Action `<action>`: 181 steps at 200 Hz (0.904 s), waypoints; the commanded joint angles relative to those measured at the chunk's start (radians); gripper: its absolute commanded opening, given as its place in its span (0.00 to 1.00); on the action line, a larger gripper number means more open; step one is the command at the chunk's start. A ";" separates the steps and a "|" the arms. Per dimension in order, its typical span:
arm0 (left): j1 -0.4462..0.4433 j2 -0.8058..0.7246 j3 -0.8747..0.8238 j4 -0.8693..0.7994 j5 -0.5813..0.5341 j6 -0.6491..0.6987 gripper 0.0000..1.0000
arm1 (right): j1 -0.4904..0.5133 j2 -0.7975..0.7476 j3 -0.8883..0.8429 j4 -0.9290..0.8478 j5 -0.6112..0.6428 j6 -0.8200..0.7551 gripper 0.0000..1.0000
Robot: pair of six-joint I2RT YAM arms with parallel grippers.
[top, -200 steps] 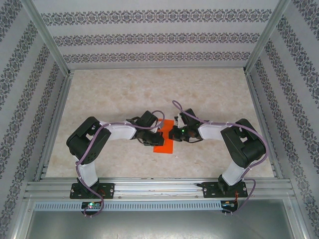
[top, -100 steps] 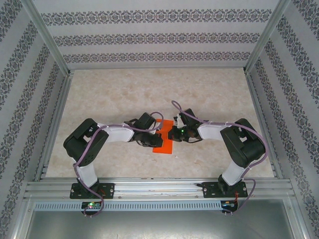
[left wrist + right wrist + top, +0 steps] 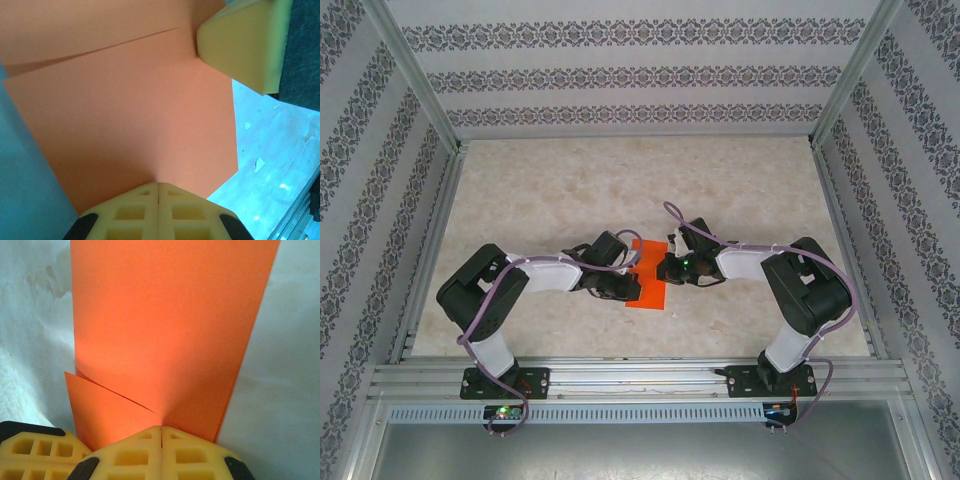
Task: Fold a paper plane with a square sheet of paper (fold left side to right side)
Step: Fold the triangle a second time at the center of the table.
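Note:
The square sheet of paper (image 3: 647, 293) lies on the table as a narrow orange-red rectangle, folded over on itself. A loose flap edge runs slantwise across it (image 3: 140, 115) (image 3: 170, 320). My left gripper (image 3: 628, 281) is shut, its tips (image 3: 159, 185) resting on the paper's left part. From the other side, my right gripper (image 3: 664, 268) is also shut, with its tips (image 3: 161, 429) on the paper where the flap edge ends. No paper shows between either pair of jaws. The two grippers stand close together. A paper plane is out of view.
The pale marbled table (image 3: 570, 190) is walled by patterned panels at the left, back and right, with aluminium posts at the corners. A metal rail (image 3: 640, 378) carrying both arm bases runs along the near edge.
The left arm's elbow has swung left and nearer, and the left gripper has slid slightly left and toward the near edge on the paper. The right arm has stayed put.

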 commanded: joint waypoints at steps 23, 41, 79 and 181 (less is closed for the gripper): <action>-0.015 -0.025 -0.062 -0.160 -0.060 0.030 0.00 | -0.015 0.059 -0.023 -0.131 0.103 -0.030 0.00; -0.015 -0.037 -0.074 -0.161 -0.065 0.027 0.00 | -0.014 0.061 -0.022 -0.132 0.103 -0.032 0.00; -0.015 -0.063 -0.099 -0.162 -0.077 0.021 0.00 | -0.014 0.061 -0.019 -0.137 0.102 -0.033 0.00; -0.015 -0.130 -0.180 -0.163 -0.122 -0.007 0.00 | -0.011 0.051 -0.007 -0.151 0.099 -0.034 0.00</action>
